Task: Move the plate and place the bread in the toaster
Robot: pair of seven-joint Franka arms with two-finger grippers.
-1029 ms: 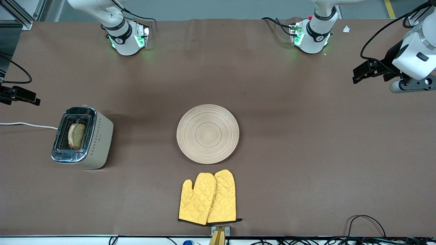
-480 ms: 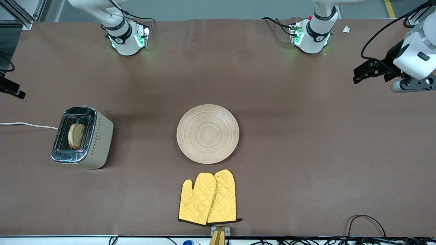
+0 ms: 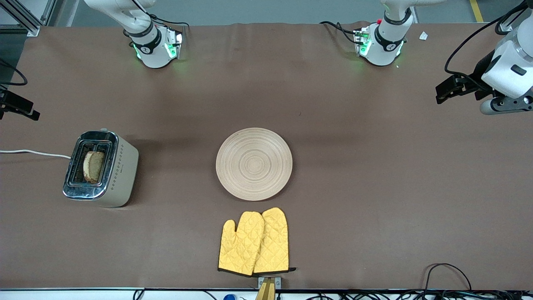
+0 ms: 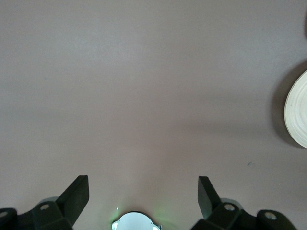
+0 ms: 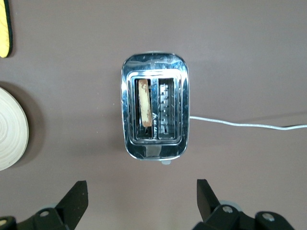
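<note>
The pale wooden plate lies empty at the table's middle; its rim shows in the left wrist view and the right wrist view. The toaster stands toward the right arm's end, and the brown bread slice stands in one of its slots. The right wrist view looks down on the toaster with the bread in it. My right gripper is open and empty in the air beside the toaster. My left gripper is open and empty over bare table at the left arm's end.
A pair of yellow oven mitts lies nearer the front camera than the plate. The toaster's white cord runs off the table's end. Cables lie at the front edge.
The right gripper has shifted a little at the table's end near the toaster. The left gripper has stayed about where it was. Plate, bread and toaster have not moved.
</note>
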